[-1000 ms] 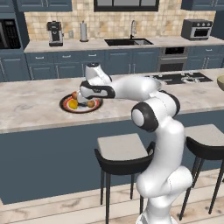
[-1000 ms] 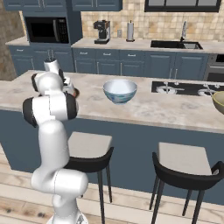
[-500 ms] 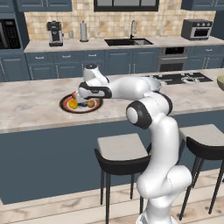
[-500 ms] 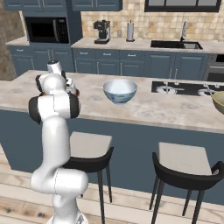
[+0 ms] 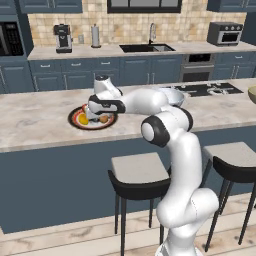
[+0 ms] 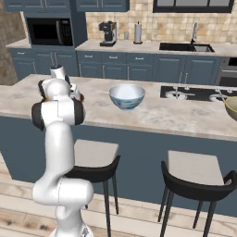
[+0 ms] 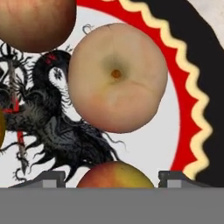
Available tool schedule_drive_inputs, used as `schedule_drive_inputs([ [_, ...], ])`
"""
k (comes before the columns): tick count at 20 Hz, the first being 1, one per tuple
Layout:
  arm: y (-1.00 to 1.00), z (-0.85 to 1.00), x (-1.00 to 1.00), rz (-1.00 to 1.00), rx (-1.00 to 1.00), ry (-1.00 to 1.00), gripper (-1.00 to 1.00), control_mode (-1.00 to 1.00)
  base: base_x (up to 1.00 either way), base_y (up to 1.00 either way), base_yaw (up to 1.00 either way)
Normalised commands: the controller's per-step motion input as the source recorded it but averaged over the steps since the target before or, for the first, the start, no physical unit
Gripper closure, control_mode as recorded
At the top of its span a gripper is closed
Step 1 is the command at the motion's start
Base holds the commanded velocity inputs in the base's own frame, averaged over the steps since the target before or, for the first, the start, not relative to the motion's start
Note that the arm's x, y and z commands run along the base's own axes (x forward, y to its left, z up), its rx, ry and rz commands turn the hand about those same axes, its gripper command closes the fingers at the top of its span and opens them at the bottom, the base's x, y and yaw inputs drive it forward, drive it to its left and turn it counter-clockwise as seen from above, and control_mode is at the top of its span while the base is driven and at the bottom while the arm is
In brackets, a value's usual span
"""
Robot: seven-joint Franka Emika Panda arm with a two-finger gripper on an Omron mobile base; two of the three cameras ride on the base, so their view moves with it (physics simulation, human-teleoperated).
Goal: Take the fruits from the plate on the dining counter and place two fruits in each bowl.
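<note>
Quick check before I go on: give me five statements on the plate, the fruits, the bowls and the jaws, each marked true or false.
1. The gripper is down over the plate, with a fruit between its two finger tips. True.
2. The light blue and white bowl already holds two fruits. False: no fruit shows in it.
3. The plate lies on the dining counter. True.
4. The plate sits on the back counter beside the sink. False: it is on the dining counter in front of the robot.
5. The pale peach-like fruit lies on the plate's white centre. True.
</note>
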Motion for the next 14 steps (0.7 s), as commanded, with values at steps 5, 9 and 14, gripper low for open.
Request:
schedule_drive_inputs([
  [5, -0.01, 0.0, 0.0, 0.0, 0.0, 0.0, 1.0, -1.0, 0.0, 0.0, 0.0],
  [9, -0.36, 0.31, -0.2, 0.01, 0.0, 0.0, 1.0, -1.0, 0.0, 0.0, 0.0],
  [14, -0.66, 0.41, -0.26, -0.02, 0.01, 0.02, 1.0, -1.0, 0.0, 0.0, 0.0],
])
